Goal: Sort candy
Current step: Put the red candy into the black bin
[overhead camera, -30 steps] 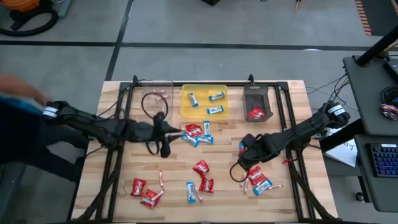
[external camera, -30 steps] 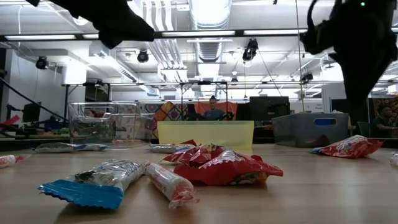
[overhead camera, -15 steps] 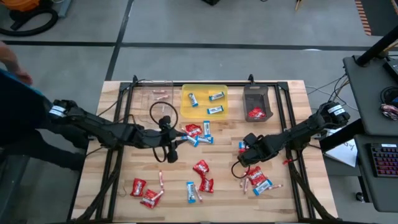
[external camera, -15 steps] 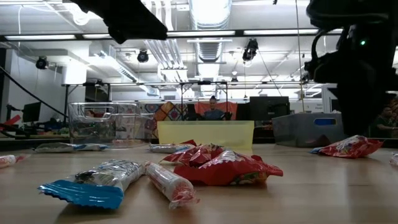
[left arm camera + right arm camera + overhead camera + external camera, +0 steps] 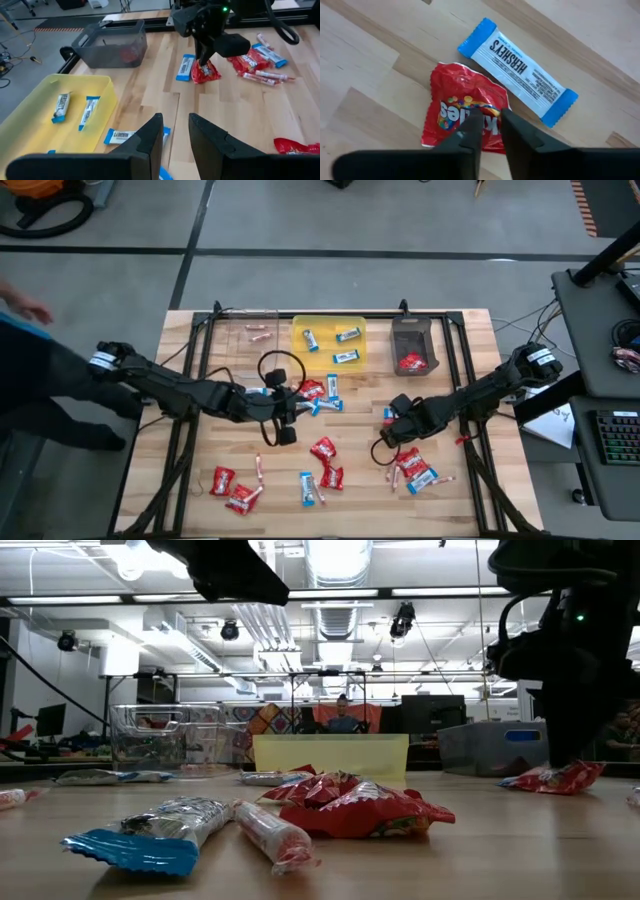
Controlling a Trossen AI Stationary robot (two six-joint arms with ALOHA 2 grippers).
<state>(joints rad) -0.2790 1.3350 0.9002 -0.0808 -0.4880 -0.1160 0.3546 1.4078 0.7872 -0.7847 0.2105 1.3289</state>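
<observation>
The right gripper (image 5: pixel 487 125) is now pressing down onto a red packet (image 5: pixel 462 112) lying on the wooden table (image 5: pixel 470 340), its fingers closing to a narrow pinch on the wrapper's edge; a second ago it was hovering above with fingers spread wider. A blue-and-white bar (image 5: pixel 517 70) is lying just beside that packet, touching its corner. This looks like the start of a pick-up, likely bound for the dark tray.

The left gripper (image 5: pixel 175 132) has moved toward the middle of the table and is now hanging over the candy pile in front of the yellow tray, fingers slightly apart and holding nothing.

Taking the yellow tray (image 5: pixel 302 363) as the landmark: it is holding three blue-and-white bars. The dark tray (image 5: pixel 410 326), just to its right, is holding red packets. The clear tray (image 5: pixel 250 320), just to its left, is holding a few thin pinkish sticks. In front of the yellow tray, many sweets of all three kinds are lying scattered, unsorted.
</observation>
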